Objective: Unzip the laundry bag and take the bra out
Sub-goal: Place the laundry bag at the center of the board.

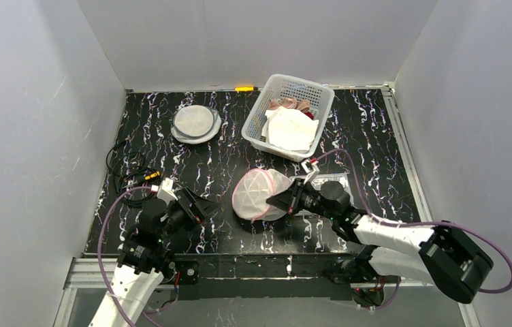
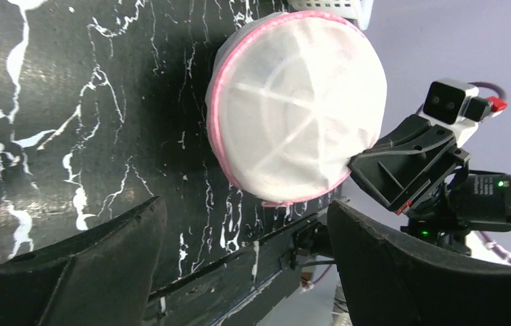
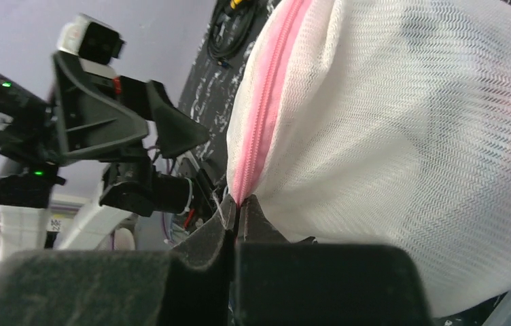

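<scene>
Firmly, right claw (image 3: 238, 214) pinches pink zipper (image 3: 266, 102) of laundry bag (image 3: 402, 149).

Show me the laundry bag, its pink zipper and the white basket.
laundry bag (image 1: 257, 194), top view, middle of the mesh dome.
zipper (image 3: 265, 115), right wrist view, midway along the pink tape.
basket (image 1: 257, 112), top view, left wall.

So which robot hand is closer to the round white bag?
The right. The right gripper is shut on the bag at its pink zipper; the left gripper hangs open off to the bag's left, not touching it.
</scene>
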Available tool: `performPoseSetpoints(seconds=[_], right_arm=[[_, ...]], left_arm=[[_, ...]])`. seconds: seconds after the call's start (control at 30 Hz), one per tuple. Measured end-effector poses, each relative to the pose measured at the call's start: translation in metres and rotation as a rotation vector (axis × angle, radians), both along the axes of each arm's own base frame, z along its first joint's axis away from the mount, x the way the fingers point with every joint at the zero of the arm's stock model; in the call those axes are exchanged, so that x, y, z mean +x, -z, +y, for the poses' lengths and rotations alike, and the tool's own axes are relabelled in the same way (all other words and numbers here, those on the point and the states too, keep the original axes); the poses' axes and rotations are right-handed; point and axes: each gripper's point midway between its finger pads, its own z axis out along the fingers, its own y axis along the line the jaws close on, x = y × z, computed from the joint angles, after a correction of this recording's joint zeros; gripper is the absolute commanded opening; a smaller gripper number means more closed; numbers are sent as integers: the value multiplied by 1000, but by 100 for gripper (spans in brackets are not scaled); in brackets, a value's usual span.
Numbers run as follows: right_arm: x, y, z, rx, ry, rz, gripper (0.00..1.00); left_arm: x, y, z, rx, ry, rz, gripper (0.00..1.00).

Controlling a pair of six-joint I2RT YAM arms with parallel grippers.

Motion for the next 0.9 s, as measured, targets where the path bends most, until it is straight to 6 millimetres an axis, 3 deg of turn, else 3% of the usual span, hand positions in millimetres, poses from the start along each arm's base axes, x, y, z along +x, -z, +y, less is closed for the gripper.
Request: performPoseSetpoints(seconds=[0.2,0.43,0.7,0.9], right_arm=[[-3,-22,-12,145,92,6,1],[-3,-16,-22,214,170,91,1],[-3,-16,-13,265,190,137,1],[-6,-15,-5,286,190,154,1]], left_arm=[[10,1,-13,-129,0,-5,82],[21,7,-28,-179,13,49,81],[23,9,-45,-195,70,59,75],[21,26,-52,-191,90,109,74]])
